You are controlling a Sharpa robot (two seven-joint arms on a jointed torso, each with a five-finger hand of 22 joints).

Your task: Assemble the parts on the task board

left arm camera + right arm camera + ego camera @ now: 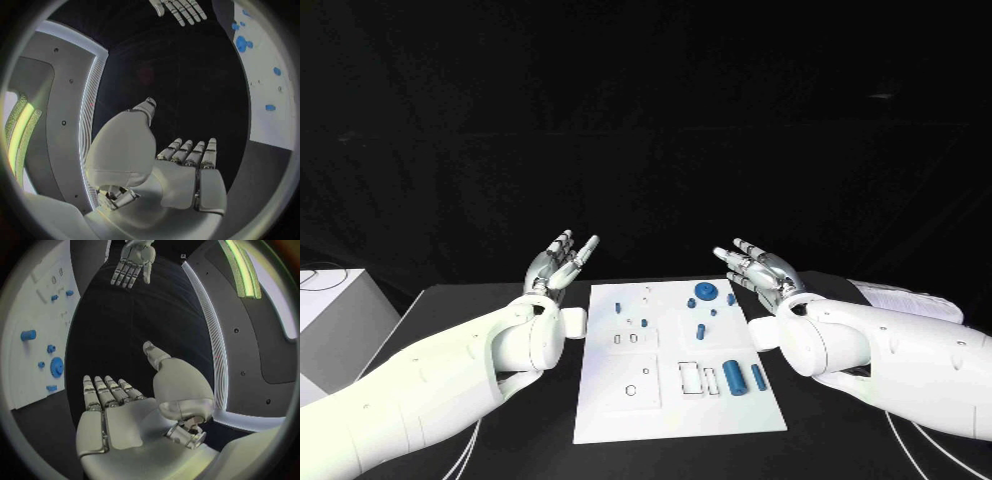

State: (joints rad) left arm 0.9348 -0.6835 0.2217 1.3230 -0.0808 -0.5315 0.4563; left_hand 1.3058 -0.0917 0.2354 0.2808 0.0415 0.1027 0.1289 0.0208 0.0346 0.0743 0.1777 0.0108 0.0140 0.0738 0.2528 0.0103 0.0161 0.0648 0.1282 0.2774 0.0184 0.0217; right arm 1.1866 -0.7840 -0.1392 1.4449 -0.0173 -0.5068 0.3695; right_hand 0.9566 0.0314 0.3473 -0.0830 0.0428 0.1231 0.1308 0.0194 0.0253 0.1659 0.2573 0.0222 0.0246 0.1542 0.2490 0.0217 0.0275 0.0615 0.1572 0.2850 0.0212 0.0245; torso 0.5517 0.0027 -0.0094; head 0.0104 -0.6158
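The white task board (661,415) lies in the middle of the black table. Several blue parts sit on it: a round disc (707,292) near its far edge, small pegs below that, and two cylinders (736,381) at its right side. My left hand (561,260) is raised above the board's far left corner, fingers apart, holding nothing. My right hand (759,268) is raised over the far right corner, also spread and empty. In the left wrist view my left hand (187,165) shows a bare palm beside the board (265,120). In the right wrist view my right hand (119,405) is likewise bare.
A white box (332,320) stands at the table's left edge. A paper sheet (906,298) lies at the far right. A white square plate (629,380) with small holes rests on the board's left half.
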